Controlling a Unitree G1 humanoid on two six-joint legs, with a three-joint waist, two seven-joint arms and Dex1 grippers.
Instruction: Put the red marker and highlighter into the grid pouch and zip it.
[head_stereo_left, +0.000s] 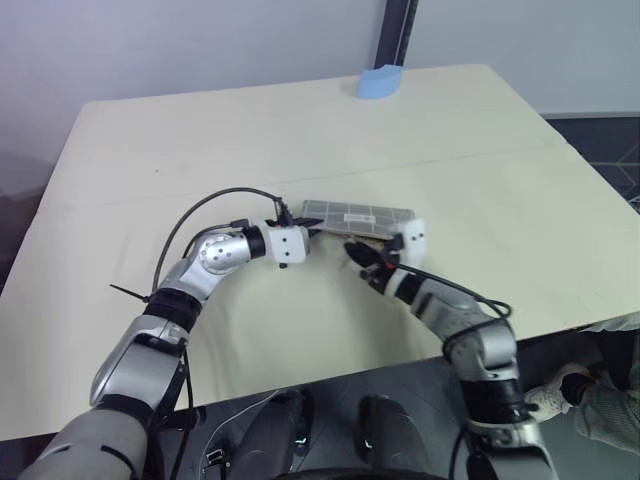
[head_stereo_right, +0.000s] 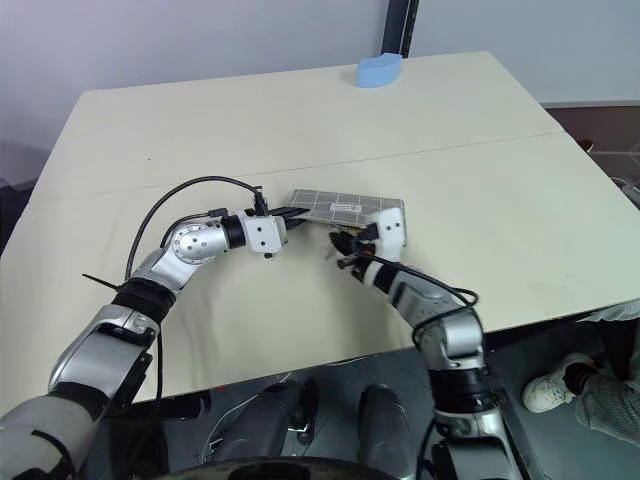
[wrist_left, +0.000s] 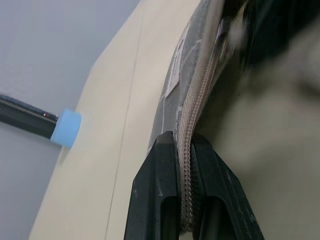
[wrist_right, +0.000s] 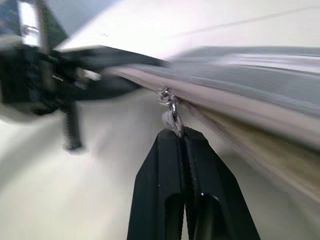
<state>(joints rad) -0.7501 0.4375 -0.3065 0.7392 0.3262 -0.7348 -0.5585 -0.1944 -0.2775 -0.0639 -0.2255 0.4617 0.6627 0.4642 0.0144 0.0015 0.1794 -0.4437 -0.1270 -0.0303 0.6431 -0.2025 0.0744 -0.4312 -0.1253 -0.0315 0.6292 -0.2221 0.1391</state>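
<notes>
The grid pouch (head_stereo_left: 358, 215) is held tilted over the table (head_stereo_left: 200, 150), grey with white lines and a small white label. My left gripper (head_stereo_left: 314, 229) is shut on the pouch's left end, its fingers (wrist_left: 162, 165) clamped over the zipper seam (wrist_left: 200, 95). My right gripper (wrist_right: 176, 134) sits at the pouch's near edge, shut on the cord of the zipper pull (wrist_right: 171, 112), whose metal slider is on the zipper line. The red marker and the highlighter are hidden.
A blue object (head_stereo_left: 380, 82) rests at the table's far edge. A black pole (head_stereo_left: 396, 32) rises behind it. Past the table's near right edge, a person's white shoe (head_stereo_right: 562, 382) and trouser leg show on the floor.
</notes>
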